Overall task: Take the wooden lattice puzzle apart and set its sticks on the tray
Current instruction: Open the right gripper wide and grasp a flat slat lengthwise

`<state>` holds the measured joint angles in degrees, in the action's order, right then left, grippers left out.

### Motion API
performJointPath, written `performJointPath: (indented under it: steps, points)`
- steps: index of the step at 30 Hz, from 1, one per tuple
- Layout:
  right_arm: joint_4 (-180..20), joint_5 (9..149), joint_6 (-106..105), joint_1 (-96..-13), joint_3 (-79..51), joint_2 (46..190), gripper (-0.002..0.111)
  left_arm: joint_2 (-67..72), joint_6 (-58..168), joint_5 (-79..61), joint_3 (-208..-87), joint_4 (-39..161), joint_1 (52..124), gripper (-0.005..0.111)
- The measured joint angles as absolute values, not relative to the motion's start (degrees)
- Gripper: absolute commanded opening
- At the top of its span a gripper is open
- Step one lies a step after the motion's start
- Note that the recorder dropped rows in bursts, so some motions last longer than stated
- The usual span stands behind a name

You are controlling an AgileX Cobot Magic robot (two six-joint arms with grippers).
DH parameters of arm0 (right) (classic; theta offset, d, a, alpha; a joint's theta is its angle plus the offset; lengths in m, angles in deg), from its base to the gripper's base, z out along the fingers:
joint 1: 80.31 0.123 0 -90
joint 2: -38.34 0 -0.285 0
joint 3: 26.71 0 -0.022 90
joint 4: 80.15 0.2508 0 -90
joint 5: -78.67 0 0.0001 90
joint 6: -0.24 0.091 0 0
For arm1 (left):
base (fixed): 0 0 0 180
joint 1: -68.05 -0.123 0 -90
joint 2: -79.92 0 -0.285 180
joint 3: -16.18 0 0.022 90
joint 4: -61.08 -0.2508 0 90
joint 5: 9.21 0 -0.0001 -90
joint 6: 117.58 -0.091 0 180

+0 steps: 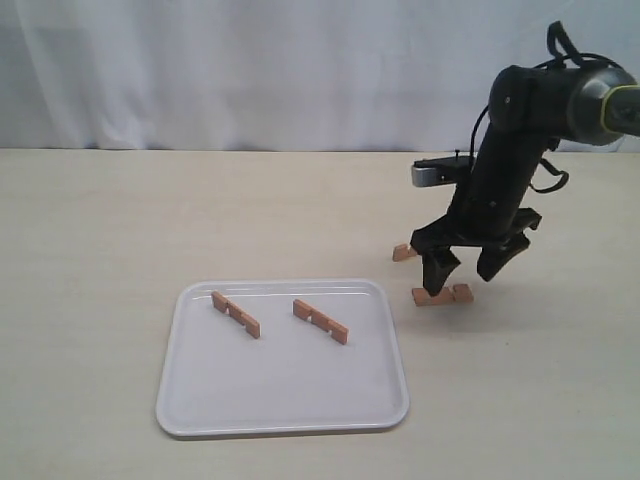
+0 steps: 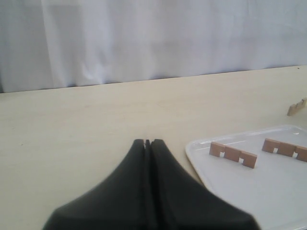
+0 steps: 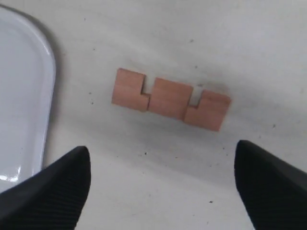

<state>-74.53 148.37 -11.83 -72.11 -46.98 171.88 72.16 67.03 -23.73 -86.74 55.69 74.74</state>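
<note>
The lattice puzzle no longer stands as a grid; only loose sticks show. Two notched sticks (image 1: 235, 314) (image 1: 320, 321) stand on edge inside the white tray (image 1: 200, 400). A third stick (image 1: 443, 295) lies flat on the table just right of the tray, and my right gripper (image 1: 470, 268) hovers open over it with nothing between its fingers. In the right wrist view that stick (image 3: 170, 98) lies beyond the spread fingertips (image 3: 72, 167). A fourth stick (image 1: 403, 252) lies behind, partly hidden by the right arm. The left gripper (image 2: 147, 142) is shut and empty, raised well above the table.
The beige table runs back to a white curtain (image 1: 250, 70). The tray's rim (image 3: 45, 96) sits close beside the flat stick. Bare table lies left of the tray and in front of it.
</note>
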Motion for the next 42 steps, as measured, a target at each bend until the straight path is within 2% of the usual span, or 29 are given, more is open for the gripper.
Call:
performJointPath:
  steps: [9, 24, 42]
  points:
    - [-77.86, 144.90, 1.10, -68.58, -44.28, 171.88, 0.079, 72.16, 67.03, -23.73, -86.74, 55.69, 74.74, 0.000]
    - [-85.46, 140.75, 19.26, -68.20, -44.24, 174.95, 0.079, 72.16, 67.03, -23.73, -86.74, 55.69, 74.74, 0.000]
    - [-80.59, 136.05, 13.52, -68.20, -44.24, 175.81, 0.079, 72.16, 67.03, -23.73, -86.74, 55.69, 74.74, 0.000]
